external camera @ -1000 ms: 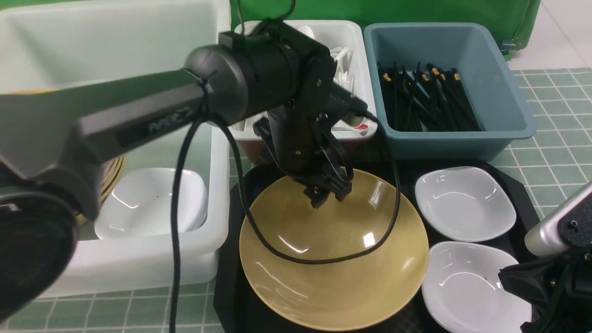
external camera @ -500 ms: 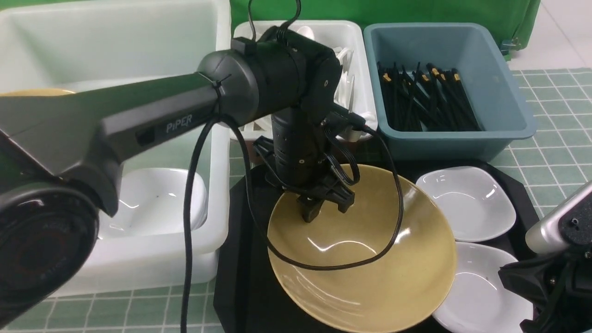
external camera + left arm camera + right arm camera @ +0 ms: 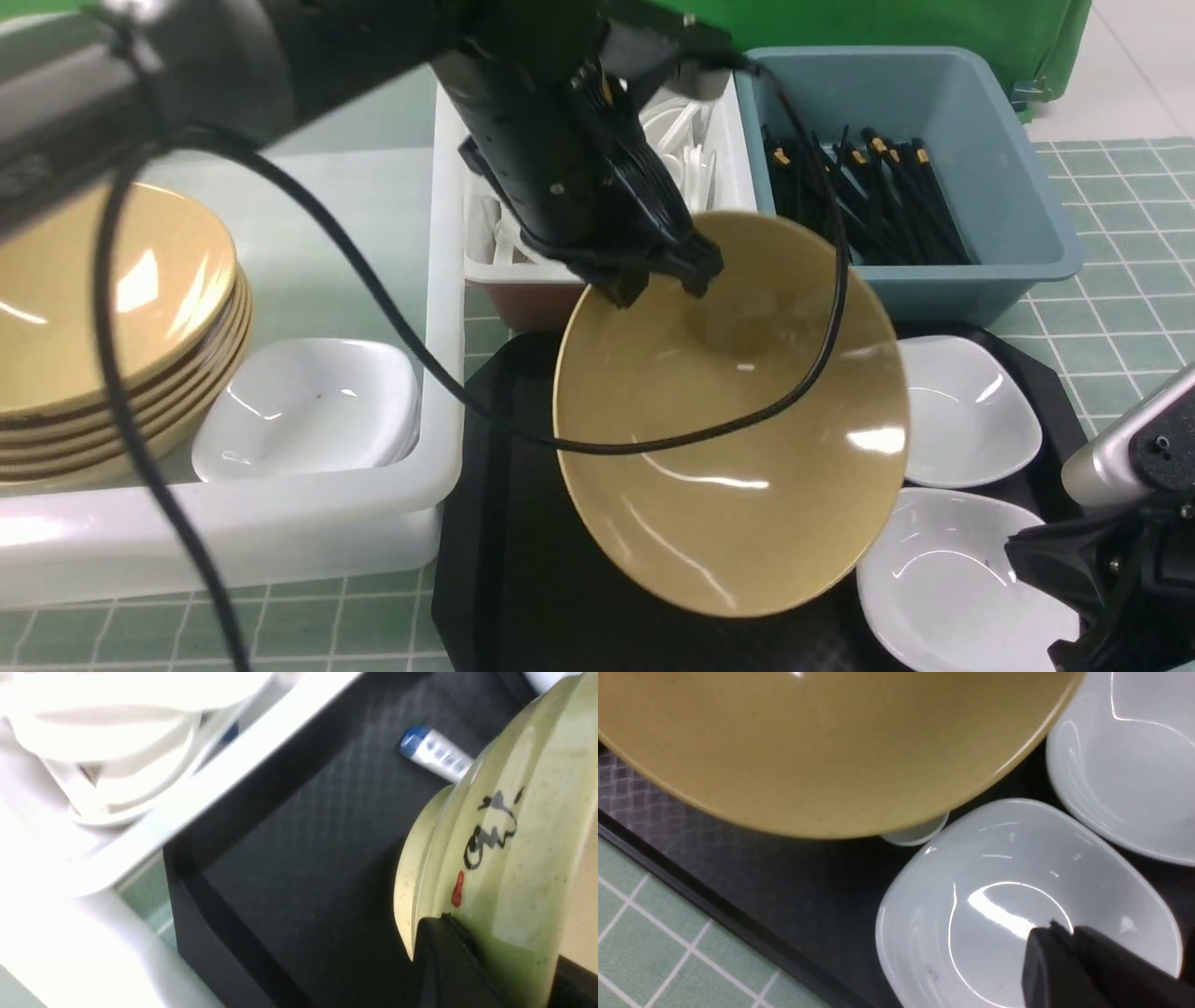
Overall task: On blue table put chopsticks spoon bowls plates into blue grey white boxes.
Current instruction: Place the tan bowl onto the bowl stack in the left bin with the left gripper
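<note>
At the far left of the frame the big translucent white tub (image 3: 280, 532) stands on the blue table (image 3: 1111, 280), and inside it a stack of tan bowls (image 3: 112, 308) leans against the left side with a white plate (image 3: 308, 411) lying just beside the stack. The left arm reaches in from the upper left and across the centre, and its left gripper (image 3: 658, 275) is clenched on the upper rim of another tan bowl (image 3: 738, 467), one finger (image 3: 448, 961) pressed against the outside wall, where black brush marks and a small red mark show. This bowl hangs steeply tilted in the middle of the frame over the black tray (image 3: 504, 560), its hollow facing the camera; I cannot tell whether its low edge touches the tray. Behind it, at top centre, the small white box (image 3: 523, 271) holds white spoons. On the tray, half hidden behind the held bowl, lies the spoon (image 3: 434, 753) with the blue handle tip. To the upper right the blue-grey box (image 3: 980, 187) holds the black chopsticks (image 3: 868, 196). Below it, two white plates (image 3: 971, 411) (image 3: 943, 588) sit on the tray's right side, one behind the other. At the lower right the right gripper (image 3: 1059, 952) hangs over the nearer plate; I cannot tell whether its jaws are closed.
</note>
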`<state>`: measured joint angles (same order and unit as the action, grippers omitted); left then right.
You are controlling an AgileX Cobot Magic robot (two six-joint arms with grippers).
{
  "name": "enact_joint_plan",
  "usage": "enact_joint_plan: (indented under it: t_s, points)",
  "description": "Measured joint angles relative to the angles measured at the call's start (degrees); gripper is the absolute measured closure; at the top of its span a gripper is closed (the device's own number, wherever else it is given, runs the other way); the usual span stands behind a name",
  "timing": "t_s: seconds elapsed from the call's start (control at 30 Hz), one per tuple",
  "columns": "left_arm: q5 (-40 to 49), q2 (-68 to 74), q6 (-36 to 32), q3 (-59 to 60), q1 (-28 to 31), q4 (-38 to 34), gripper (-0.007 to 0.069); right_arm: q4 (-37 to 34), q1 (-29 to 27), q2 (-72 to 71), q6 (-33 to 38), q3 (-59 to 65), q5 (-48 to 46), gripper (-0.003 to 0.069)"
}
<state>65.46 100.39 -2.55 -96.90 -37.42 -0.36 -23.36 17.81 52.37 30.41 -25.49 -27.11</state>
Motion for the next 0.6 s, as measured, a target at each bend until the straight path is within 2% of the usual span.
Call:
enact_joint_plan:
  t_s: [0.23, 0.37, 0.4, 0.43, 0.47, 0.6]
  points:
    - [-0.6, -8.4, -0.8, 0.2, 0.5, 0.4, 0.0617, 0.0, 0.0, 0.0, 0.0, 0.0, 0.0, 0.0560]
    - [1.4, -15.6, -1.0, 0.2, 5.5, 1.0, 0.0618, 0.0, 0.0, 0.0, 0.0, 0.0, 0.0, 0.0559]
    - [2.5, -19.2, -1.0, 0.1, 10.4, 2.0, 0.0618, 0.0, 0.0, 0.0, -0.1, 0.0, 0.0, 0.0559]
    - [2.7, -19.2, -1.0, 0.1, 11.1, 2.2, 0.0618, 0.0, 0.0, 0.0, -0.1, 0.0, 0.0, 0.0559]
    - [4.0, -22.1, -1.1, 0.1, 18.4, 3.1, 0.0618, 0.0, 0.0, 0.0, -0.1, 0.0, 0.0, 0.0559]
    - [4.6, -25.8, -1.0, 2.3, 34.1, 4.2, 0.0618, -0.1, 0.0, 0.0, -0.1, 0.0, 0.0, 0.0559]
